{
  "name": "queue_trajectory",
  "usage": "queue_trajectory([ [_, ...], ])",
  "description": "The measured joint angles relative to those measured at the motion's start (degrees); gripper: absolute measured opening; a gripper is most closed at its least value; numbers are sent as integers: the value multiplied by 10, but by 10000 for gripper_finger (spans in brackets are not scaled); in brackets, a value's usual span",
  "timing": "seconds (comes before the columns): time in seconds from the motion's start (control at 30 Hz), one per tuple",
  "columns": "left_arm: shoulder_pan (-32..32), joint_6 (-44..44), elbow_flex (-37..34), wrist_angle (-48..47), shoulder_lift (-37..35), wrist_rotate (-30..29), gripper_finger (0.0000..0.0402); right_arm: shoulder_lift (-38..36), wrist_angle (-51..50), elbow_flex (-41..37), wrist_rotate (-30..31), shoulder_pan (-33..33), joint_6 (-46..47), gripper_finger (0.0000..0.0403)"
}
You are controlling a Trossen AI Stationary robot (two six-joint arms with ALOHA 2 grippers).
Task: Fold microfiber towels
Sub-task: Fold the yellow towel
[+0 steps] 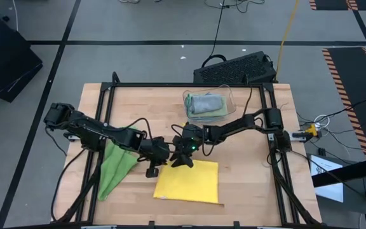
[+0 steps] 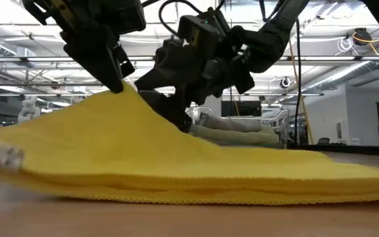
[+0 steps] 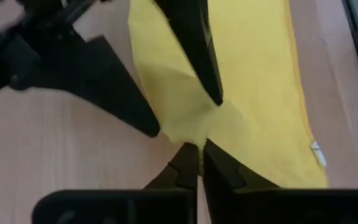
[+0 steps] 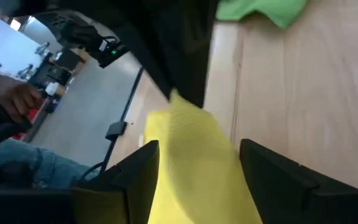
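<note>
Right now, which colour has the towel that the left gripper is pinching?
Yellow. The left gripper pinches the yellow towel; the left wrist view shows it best.

One towel (image 1: 188, 182) lay flat on the bench (image 1: 253, 184) at the near middle. Another towel (image 1: 115, 166) lay bunched to its left. Behind them, at the far middle, a bin (image 1: 208, 105) held more folded cloths (image 1: 205, 104).

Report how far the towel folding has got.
Done: folded cloths already sit in the clear bin. In hand: the yellow towel lies near the table's front edge, one corner pinched up by the shut left gripper; the right gripper stands open over it. Left: finishing that fold, plus the green towel, crumpled and unfolded on the left.
</note>
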Motion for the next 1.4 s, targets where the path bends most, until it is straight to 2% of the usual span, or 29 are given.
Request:
queue_trajectory([
  [0.1,1,-4,0,1,0,5,6,-1,15,0,-2,-1,-12,212],
  [0.23,-3,-3,0,1,0,5,18,-6,19,0,10,0,-12,208],
  [0.37,-4,-3,0,3,0,6,13,-8,47,0,13,-1,11,230],
  [0.47,-4,-3,0,4,0,5,6,1,50,1,-4,-2,11,245],
  [0.6,-4,-2,0,10,0,-10,18,11,32,1,-30,6,-2,241],
  [0.73,-4,-1,0,16,0,-13,12,9,32,1,-30,10,-24,194],
  [0.9,-3,-18,0,16,0,-13,13,9,44,1,-30,9,-35,88],
  [1.03,-3,-110,0,11,0,-35,59,9,40,1,-30,9,-44,13],
  [1.17,-18,-163,0,-17,-1,-54,131,8,39,1,-19,9,-47,14],
  [1.3,-44,-265,0,-58,-7,-60,210,4,37,1,-17,9,-59,7],
  [1.4,-76,-332,-10,-83,-9,-54,252,-1,32,1,-15,9,-67,5],
])
